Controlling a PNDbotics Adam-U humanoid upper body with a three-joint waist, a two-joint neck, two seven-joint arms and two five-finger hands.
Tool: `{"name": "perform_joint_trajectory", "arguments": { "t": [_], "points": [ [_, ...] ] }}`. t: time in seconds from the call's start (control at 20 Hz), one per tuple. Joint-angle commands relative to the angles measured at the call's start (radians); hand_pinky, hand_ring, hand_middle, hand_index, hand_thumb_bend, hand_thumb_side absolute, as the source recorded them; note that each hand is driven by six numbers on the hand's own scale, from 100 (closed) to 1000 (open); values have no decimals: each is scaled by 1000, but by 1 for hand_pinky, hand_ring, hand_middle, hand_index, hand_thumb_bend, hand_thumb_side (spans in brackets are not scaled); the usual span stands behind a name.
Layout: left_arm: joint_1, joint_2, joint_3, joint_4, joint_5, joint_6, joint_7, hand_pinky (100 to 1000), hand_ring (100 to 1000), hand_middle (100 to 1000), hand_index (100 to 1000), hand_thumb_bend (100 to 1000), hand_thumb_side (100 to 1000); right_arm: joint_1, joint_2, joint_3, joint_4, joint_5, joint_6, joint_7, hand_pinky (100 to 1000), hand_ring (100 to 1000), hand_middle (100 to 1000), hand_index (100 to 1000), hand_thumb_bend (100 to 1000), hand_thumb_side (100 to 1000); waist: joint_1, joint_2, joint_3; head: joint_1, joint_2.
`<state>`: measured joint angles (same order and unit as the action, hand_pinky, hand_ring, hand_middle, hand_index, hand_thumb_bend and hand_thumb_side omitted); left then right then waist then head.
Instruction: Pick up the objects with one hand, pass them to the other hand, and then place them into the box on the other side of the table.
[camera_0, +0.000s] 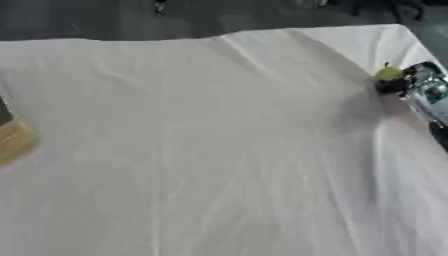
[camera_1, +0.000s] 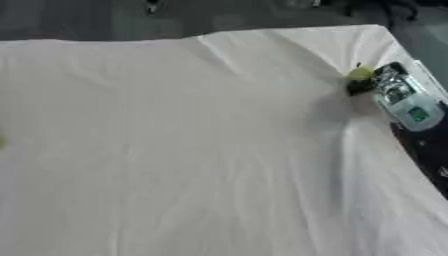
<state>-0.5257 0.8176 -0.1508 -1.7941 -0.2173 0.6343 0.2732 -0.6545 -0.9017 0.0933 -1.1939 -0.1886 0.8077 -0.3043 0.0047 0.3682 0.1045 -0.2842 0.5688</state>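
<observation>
One small yellow-green fruit (camera_1: 360, 74) sits just beyond the right hand (camera_1: 404, 98) at the cloth-covered table's (camera_0: 201, 150) far right edge, against the dark fingertips; whether they have closed on it I cannot tell. This looks like the pickup step; next comes a lift and hand-over leftward. Well away to the hand's left, a wooden box (camera_0: 14, 140) shows only a corner, contents hidden.

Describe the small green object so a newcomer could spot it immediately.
Start at the white-clothed table and follow its right edge toward the far corner. There the robot's right hand reaches in, and the yellow-green round object sits at its tip, the only coloured thing there.
</observation>
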Motion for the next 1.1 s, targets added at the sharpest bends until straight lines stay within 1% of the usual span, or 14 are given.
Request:
{"name": "perform_joint_trajectory", "arguments": {
  "t": [0.05, 0.3, 0.5, 0.6, 0.65, 0.8, 0.9, 1.05, 1.1],
  "points": [
    [-5, 34, 11, -11, -9, -1, -5, 615, 697, 663, 788, 100, 631, -6, -49, -11, -34, -20, 99, -111, 866, 724, 572, 671, 100, 100, -3, -38, -2, 3, 2],
    [-2, 34, 11, -8, -18, 0, -13, 615, 697, 664, 789, 100, 630, 4, -53, -18, -36, -72, 99, -128, 864, 720, 573, 675, 103, 100, -4, -50, -6, 7, 6],
    [-1, 34, 11, -8, -23, 0, -16, 616, 698, 665, 790, 100, 629, 11, -55, -18, -32, -123, 99, -161, 863, 719, 573, 681, 100, 100, -4, -54, -8, 8, 7],
    [0, 34, 11, -8, -25, 0, -16, 616, 698, 664, 790, 100, 629, 13, -55, -21, -34, -148, 96, -179, 862, 718, 575, 686, 163, 100, -4, -54, -10, 9, 9],
    [0, 34, 12, -8, -26, 0, -17, 616, 698, 664, 790, 100, 630, 15, -55, -22, -34, -165, 93, -189, 861, 716, 573, 686, 167, 100, -4, -54, -10, 8, 9],
    [0, 34, 11, -8, -27, 0, -18, 616, 698, 665, 790, 100, 628, 17, -52, -27, -25, -232, 72, -222, 856, 717, 579, 695, 226, 100, -4, -54, -11, 7, 9],
    [0, 34, 10, -9, -29, 0, -19, 617, 699, 665, 791, 100, 626, 16, -51, -27, -14, -286, 53, -253, 857, 714, 574, 690, 164, 100, -3, -53, -11, 7, 8],
    [1, 34, 11, -9, -31, 1, -20, 618, 699, 665, 791, 100, 625, 17, -50, -22, -8, -350, 27, -305, 855, 716, 580, 697, 223, 100, -2, -52, -11, 5, 8],
    [2, 34, 11, -9, -31, 1, -20, 618, 699, 665, 791, 100, 625, 17, -50, -21, -7, -370, 20, -319, 855, 715, 580, 697, 221, 100, -2, -52, -11, 4, 9]
  ]
}}
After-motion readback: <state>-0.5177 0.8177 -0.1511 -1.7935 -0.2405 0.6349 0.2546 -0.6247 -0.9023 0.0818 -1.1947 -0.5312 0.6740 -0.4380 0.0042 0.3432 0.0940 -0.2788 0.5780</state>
